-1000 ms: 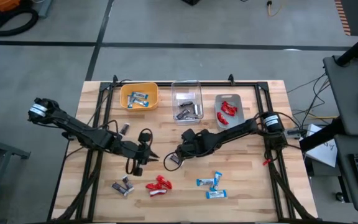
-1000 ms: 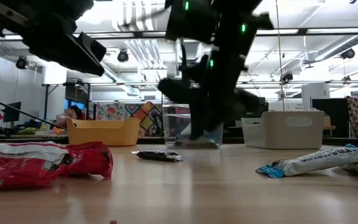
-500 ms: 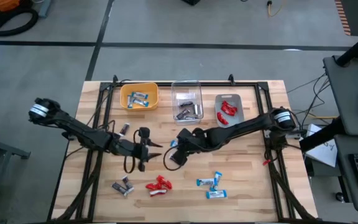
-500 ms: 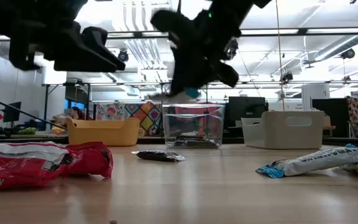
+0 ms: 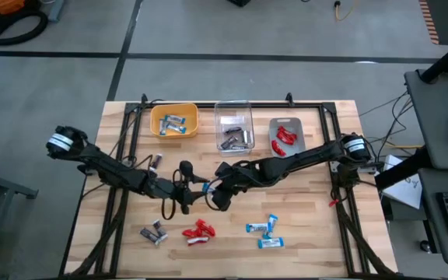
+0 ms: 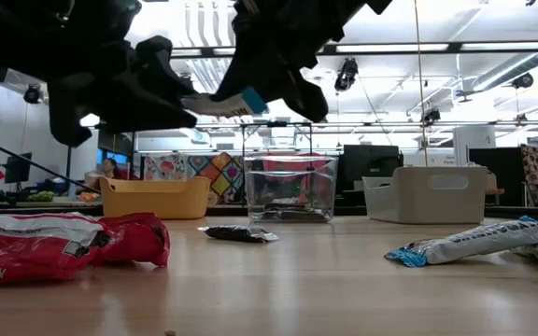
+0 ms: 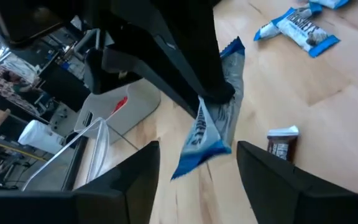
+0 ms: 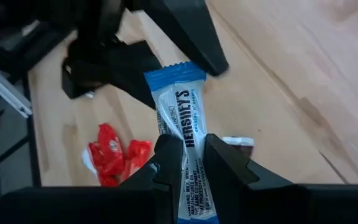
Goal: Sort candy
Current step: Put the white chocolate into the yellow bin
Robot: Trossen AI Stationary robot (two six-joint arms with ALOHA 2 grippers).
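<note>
My right gripper [image 8: 191,146] is above the middle of the table, shut on a blue-and-white candy [image 8: 180,112]. It also shows in the high view as my right gripper [image 5: 217,194]. My left gripper [image 7: 197,149] is open. Its fingers stand on either side of the blue-and-white candy [image 7: 209,127] at its free end, and I see no touch. On the table near the front edge lie red candy [image 5: 198,231], blue-and-white candy [image 5: 263,229] and brown candy [image 5: 155,232]. One more brown piece [image 5: 155,162] lies toward the back left. My right gripper pinches the blue-and-white candy between its two fingers, at the long sides [image 8: 185,155] below the wrapper's middle. The fingers come from the table's right, slanting down, and lie along the candy. Its free end [image 8: 175,74] sticks out past the fingertips toward my left gripper. The candy is clear of the table.
Three bins stand in a row at the back: a yellow bin [image 5: 174,122] with blue-and-white candy, a clear bin [image 5: 234,124] with brown candy, a grey bin [image 5: 286,136] with red candy. Black frame rails [image 5: 123,155] run along the table's left and right sides.
My right gripper has risen from the table with the blue-and-white candy, which now hangs clear, and has tipped toward my left gripper. My left gripper has rolled, sunk a little and opened. Its fingers now stand around the candy's free end.
</note>
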